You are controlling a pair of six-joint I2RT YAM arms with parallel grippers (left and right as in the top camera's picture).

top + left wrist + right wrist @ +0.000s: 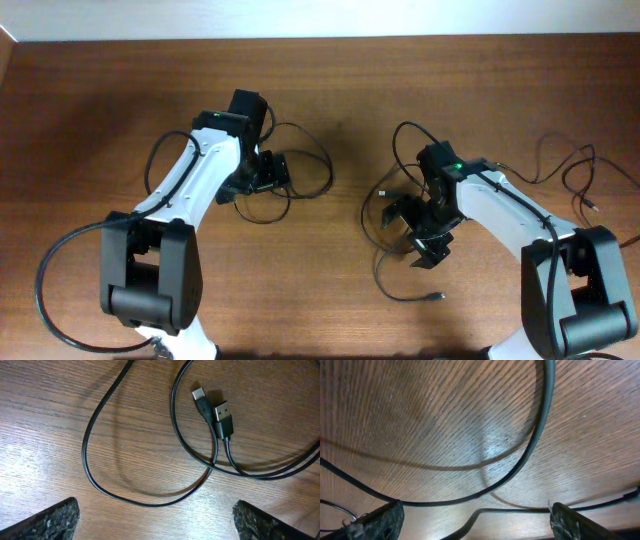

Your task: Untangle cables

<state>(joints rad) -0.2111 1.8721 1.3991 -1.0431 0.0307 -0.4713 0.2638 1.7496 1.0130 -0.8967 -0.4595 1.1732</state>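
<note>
While the left gripper [155,512] is being held wide open just above the table [45,420], a loose loop of the cables [83,457] and two plugs [223,412] are being seen lying on the wood in front of its fingers, not touched by them. The right gripper [476,512] is being held wide open too, low over the table with nothing gripped, and another of the cables is being seen curving between its fingers, more loops lying around it.
</note>
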